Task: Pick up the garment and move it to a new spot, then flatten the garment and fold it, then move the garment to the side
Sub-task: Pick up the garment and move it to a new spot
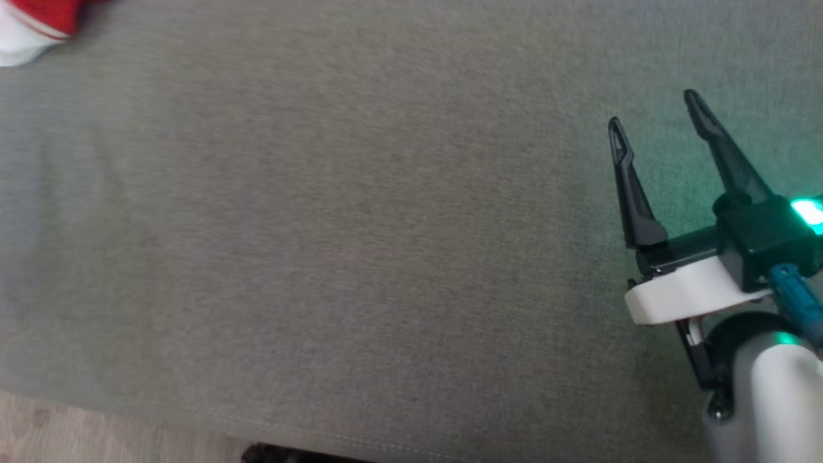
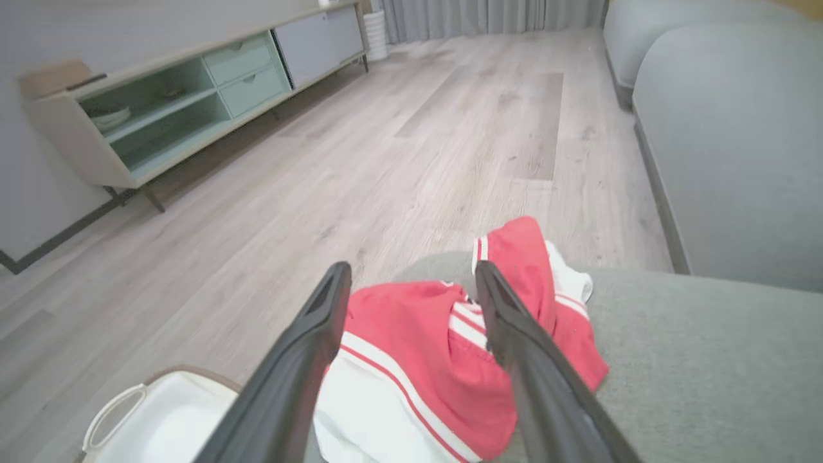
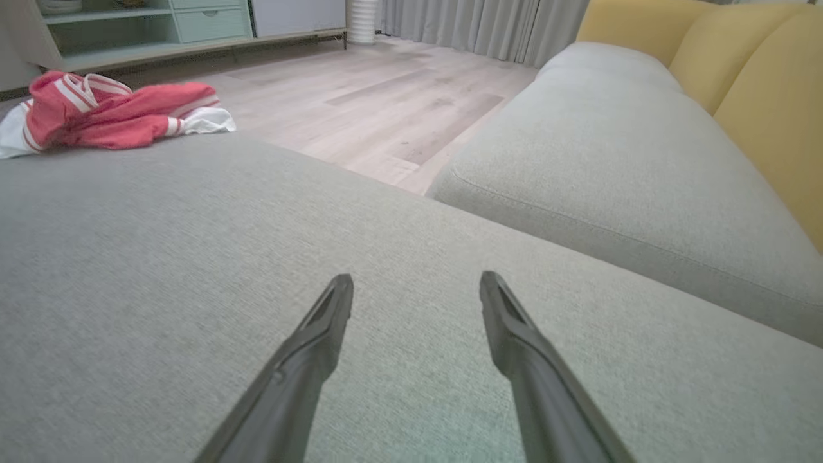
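A crumpled red garment [image 2: 443,360] with white stripes and white panels lies bunched at the corner of the grey cushion [image 2: 707,360]. In the head view a bit of the garment [image 1: 32,22] peeks in at the top left corner. My left gripper [image 2: 415,270] is open, its two dark fingers spread just above the heap, apart from the cloth. My right gripper [image 1: 652,109] hovers open over bare cushion at the right, nothing between its fingers. From the right wrist view the garment [image 3: 109,112] sits far off at the upper left, well away from the right gripper [image 3: 416,283].
The grey cushion's front edge [image 1: 321,437] meets wooden floor [image 2: 386,141]. A white basket [image 2: 161,411] stands on the floor by the cushion corner. A low cabinet [image 2: 193,96] lines the far wall. Another grey seat [image 3: 611,161] with yellow backrests [image 3: 771,96] lies beyond a gap.
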`<state>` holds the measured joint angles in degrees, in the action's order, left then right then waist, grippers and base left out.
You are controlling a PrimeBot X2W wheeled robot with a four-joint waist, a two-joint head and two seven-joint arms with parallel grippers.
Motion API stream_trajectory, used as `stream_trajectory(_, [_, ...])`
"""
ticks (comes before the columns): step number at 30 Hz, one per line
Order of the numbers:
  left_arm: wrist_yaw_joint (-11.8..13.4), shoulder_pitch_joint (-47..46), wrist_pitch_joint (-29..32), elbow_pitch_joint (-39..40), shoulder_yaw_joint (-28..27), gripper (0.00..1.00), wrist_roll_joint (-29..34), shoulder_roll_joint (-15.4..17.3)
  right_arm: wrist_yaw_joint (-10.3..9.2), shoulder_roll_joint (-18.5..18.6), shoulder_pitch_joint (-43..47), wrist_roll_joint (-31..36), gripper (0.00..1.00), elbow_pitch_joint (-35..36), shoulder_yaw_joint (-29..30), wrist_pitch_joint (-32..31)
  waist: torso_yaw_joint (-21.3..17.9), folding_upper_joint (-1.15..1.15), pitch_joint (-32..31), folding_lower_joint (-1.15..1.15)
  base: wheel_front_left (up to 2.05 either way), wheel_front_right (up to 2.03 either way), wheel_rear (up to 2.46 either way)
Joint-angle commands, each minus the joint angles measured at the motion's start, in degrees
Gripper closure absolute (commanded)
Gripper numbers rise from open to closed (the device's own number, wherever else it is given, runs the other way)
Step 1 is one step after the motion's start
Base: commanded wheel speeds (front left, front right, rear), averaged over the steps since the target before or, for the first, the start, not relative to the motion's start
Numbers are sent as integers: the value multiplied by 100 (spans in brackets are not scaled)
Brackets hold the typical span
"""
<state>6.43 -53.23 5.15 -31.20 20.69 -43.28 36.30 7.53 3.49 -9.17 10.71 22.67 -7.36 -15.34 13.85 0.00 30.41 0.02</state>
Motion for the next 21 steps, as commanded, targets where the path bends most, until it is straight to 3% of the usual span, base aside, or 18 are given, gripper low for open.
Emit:
stream_trajectory(1, [-38,-181,26,16,-200,0,32,342,-4,7,-107,32,0,270,-178,-41,-271,0,363,-2,0,0,0])
stream_trajectory(9, [-286,-728,-111,-1187,110,0,218,-8,-4,53,-55,79,0,652,-108,-151,-427,0,879,-2,0,0,0])
stream_trajectory(13, [-99,-940,-161,-1692,211,0,394,-46,-4,48,-65,66,0,697,-68,-127,-485,0,980,-2,0,0,0])
stream_trajectory(17, [-118,-1085,-210,-2069,262,0,438,-73,-4,37,-88,60,0,688,-35,-85,-511,0,1016,-2,0,0,0])
stream_trajectory(18, [-136,-1113,-216,-2157,264,19,431,-80,-4,33,-99,56,0,671,-28,-67,-515,0,1016,-2,0,0,0])
stream_trajectory(19, [-159,-1139,-243,-2234,259,53,422,-81,-4,27,-112,52,0,652,-21,-44,-517,0,1013,-2,0,0,0])
stream_trajectory(21, [-205,-1188,-343,-2364,265,100,438,-45,-4,14,-143,31,0,608,-6,8,-519,0,994,-2,0,0,0])
